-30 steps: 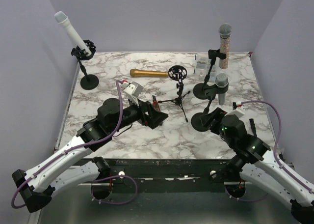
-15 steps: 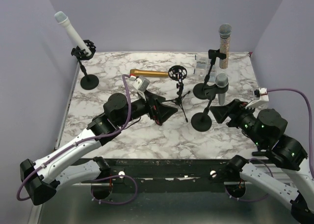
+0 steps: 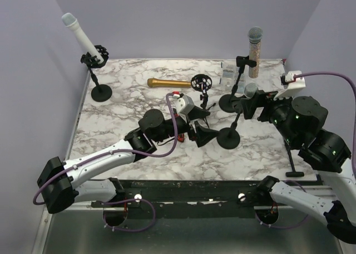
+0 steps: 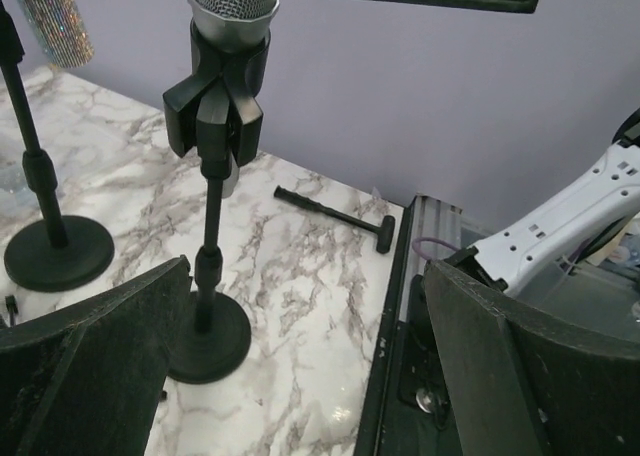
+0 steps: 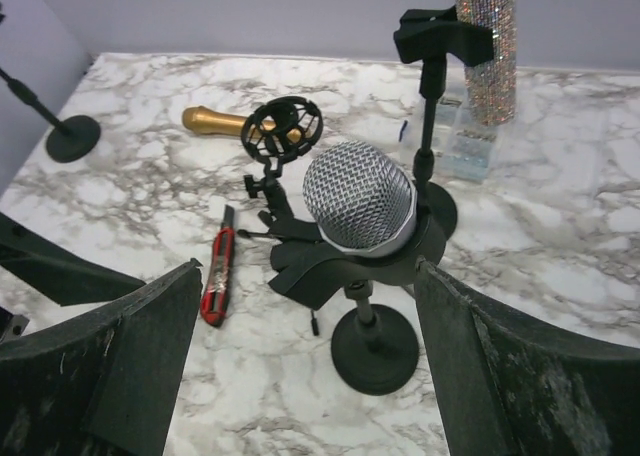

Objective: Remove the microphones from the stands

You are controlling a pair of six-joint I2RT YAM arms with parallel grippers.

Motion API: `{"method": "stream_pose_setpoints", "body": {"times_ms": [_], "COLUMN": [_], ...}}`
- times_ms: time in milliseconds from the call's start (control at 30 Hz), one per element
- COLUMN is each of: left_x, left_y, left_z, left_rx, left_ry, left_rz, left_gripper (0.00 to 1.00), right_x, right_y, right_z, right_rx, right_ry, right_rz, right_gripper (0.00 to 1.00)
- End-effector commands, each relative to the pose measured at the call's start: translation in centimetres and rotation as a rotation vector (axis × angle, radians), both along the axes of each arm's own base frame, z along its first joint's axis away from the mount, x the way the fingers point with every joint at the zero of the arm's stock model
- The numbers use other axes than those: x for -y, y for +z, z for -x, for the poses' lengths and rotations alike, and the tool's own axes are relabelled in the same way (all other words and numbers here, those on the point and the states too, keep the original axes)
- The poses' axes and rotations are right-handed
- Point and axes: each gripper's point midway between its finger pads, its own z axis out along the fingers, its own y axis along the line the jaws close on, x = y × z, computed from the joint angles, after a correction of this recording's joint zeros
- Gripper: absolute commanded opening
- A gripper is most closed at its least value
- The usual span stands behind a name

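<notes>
A microphone with a silver grille (image 3: 251,90) sits in the clip of a black round-base stand (image 3: 228,137) at the near right. My right gripper (image 3: 252,108) is open at the microphone's head. In the right wrist view its fingers (image 5: 120,366) flank the grille (image 5: 358,196) without touching it. My left gripper (image 3: 204,130) is open and empty, just left of the stand's base. In the left wrist view the stand (image 4: 206,338) rises by the left finger (image 4: 90,366), with the microphone (image 4: 232,4) at the top.
A white microphone on a stand (image 3: 81,38) is at the far left. A gold microphone (image 3: 168,83) lies at the back, next to a tripod shock mount (image 3: 201,84). A glitter microphone on a stand (image 3: 255,49) is behind. A red cutter (image 5: 217,274) and a black tool (image 3: 290,154) lie on the table.
My left arm has reached right, up to the stand's base. My right arm has risen and swung back, so its open gripper now sits at the microphone's head.
</notes>
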Motion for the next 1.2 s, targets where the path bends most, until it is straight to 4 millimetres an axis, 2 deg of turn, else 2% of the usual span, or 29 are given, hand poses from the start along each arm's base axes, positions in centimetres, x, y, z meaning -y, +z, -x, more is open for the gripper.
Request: {"method": "stream_pose_setpoints", "body": {"times_ms": [0, 200, 367, 533, 667, 933, 1167], "left_x": [1.4, 3.5, 4.9, 5.9, 6.8, 7.5, 7.6], "left_y": [3.2, 3.2, 2.4, 2.1, 1.8, 1.7, 1.8], "left_z": [-1.8, -3.2, -3.8, -4.6, -4.8, -5.1, -4.9], "left_rx": [0.174, 0.204, 0.220, 0.195, 0.193, 0.176, 0.178], "left_ry": [0.056, 0.067, 0.092, 0.099, 0.082, 0.079, 0.062], "left_rz": [0.085, 0.090, 0.063, 0.065, 0.038, 0.047, 0.055], "left_gripper": [0.98, 0.97, 0.96, 0.95, 0.94, 0.94, 0.94], "right_x": [1.6, 1.5, 0.8, 1.3, 1.2, 2.3, 1.9], "right_y": [0.5, -0.1, -0.2, -1.9, -2.1, -2.7, -3.2], "right_z": [-1.4, -3.5, -4.5, -5.8, -5.8, -5.6, -6.0], "right_rx": [0.023, 0.049, 0.051, 0.024, 0.027, 0.034, 0.019], "right_ry": [-0.073, -0.101, -0.106, -0.177, -0.176, -0.217, -0.220], "right_rz": [0.175, 0.327, 0.349, 0.413, 0.407, 0.426, 0.428], "right_gripper": [0.88, 0.85, 0.71, 0.73, 0.72, 0.74, 0.66]}}
